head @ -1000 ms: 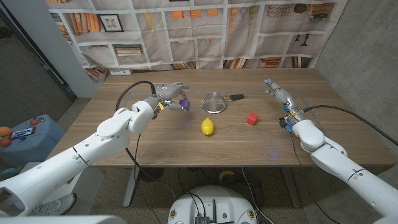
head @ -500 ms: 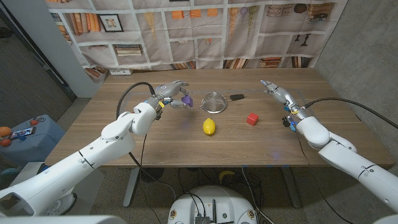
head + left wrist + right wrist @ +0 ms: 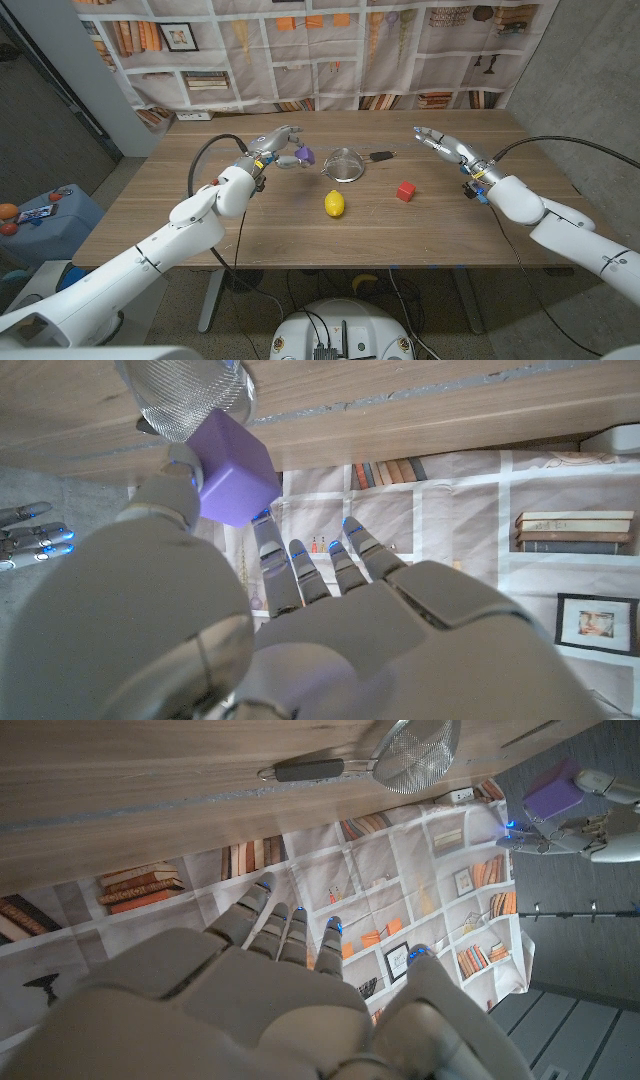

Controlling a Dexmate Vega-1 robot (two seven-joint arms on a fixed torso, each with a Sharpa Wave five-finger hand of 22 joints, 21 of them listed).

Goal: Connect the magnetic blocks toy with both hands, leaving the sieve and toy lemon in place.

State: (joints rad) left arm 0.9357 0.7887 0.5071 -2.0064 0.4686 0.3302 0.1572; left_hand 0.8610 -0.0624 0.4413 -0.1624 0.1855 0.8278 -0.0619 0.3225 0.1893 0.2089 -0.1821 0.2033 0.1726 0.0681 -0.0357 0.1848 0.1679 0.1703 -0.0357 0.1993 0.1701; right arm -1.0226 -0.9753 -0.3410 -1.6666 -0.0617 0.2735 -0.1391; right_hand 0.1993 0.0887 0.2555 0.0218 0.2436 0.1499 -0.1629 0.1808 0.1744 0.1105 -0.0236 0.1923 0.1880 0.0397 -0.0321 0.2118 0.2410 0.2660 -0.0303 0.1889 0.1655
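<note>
My left hand [image 3: 277, 144] hovers above the table's far left part and pinches a purple block [image 3: 305, 155] between thumb and a finger. The left wrist view shows that purple block [image 3: 235, 470] at the fingertips, close to the sieve [image 3: 190, 395]. A red block [image 3: 405, 191] lies on the table right of the middle. Behind and to the right of it my right hand [image 3: 441, 144] hangs in the air, fingers stretched out and apart, holding nothing. From the right wrist view the purple block [image 3: 555, 795] shows in my left hand [image 3: 590, 830].
A metal sieve [image 3: 345, 163] with a dark handle [image 3: 381, 155] sits at the middle back, just right of the purple block. A yellow toy lemon [image 3: 334, 203] lies in front of it. A bookshelf-print curtain [image 3: 320, 50] hangs behind the table [image 3: 200, 240].
My left hand has carried the purple block to the right, toward the sieve. My right hand has swung left and farther back, above the table behind the red block.
</note>
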